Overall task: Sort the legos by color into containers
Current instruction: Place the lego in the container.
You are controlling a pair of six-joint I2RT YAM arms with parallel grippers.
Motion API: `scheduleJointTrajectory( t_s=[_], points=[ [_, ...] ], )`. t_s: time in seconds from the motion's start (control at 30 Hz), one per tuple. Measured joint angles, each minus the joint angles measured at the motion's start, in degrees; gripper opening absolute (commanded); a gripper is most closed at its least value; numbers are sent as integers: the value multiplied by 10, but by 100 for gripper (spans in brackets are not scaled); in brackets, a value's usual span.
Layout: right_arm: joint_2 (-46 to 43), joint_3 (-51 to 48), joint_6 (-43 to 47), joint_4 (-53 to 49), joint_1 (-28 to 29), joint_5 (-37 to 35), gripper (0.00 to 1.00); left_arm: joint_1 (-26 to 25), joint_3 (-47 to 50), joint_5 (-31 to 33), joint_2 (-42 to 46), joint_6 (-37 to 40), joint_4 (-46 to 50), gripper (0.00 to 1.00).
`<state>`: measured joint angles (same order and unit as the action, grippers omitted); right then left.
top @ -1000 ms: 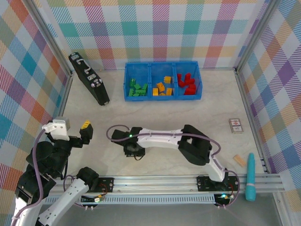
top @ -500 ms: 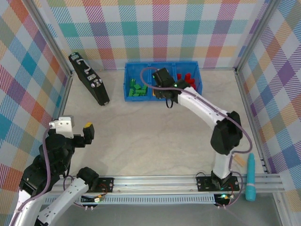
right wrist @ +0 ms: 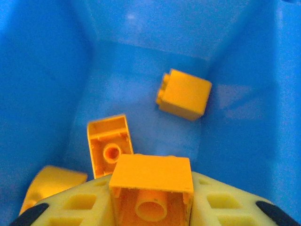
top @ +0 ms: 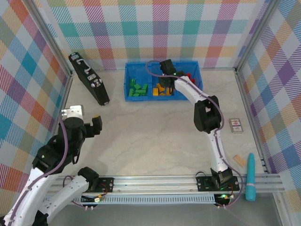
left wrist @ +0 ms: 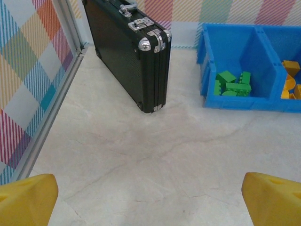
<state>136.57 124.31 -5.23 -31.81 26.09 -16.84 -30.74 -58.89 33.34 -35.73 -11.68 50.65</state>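
Squarely at bottom centre of the right wrist view, a glossy orange brick (right wrist: pixel 151 188), hollow underside showing, sits pinched in the right jaws above other orange bricks (right wrist: pixel 183 94) in the smooth blue middle compartment (right wrist: pixel 47 70). Release low to avoid bouncing. The left jaws gape empty over the marbled desk (left wrist: pixel 141 155).

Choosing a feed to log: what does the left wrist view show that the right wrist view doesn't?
Left wrist: black case, green legos in the blue bin, bare table, left gripper open. Right wrist: orange brick between the fingers of the right gripper, three loose orange bricks beneath. Both: that bin and its orange legos.
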Motion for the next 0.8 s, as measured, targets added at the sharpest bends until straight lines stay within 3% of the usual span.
scheduleJointTrajectory(
  t_s=[0.27,0.43,0.6,0.63,0.8],
  points=[
    [19,30,9,19,-9,49,63,5,47,127,-78,-15,-123,100],
    [13,21,18,32,-9,76,69,57,58,148,-151,16,-225,100],
    [-47,-38,52,40,-9,98,85,165,89,98,-230,32,-356,100],
    [-73,-60,61,45,-9,104,96,188,98,83,-250,35,-383,100],
    [-207,-138,91,61,-13,127,99,266,179,-3,-354,40,-519,100]
  ],
)
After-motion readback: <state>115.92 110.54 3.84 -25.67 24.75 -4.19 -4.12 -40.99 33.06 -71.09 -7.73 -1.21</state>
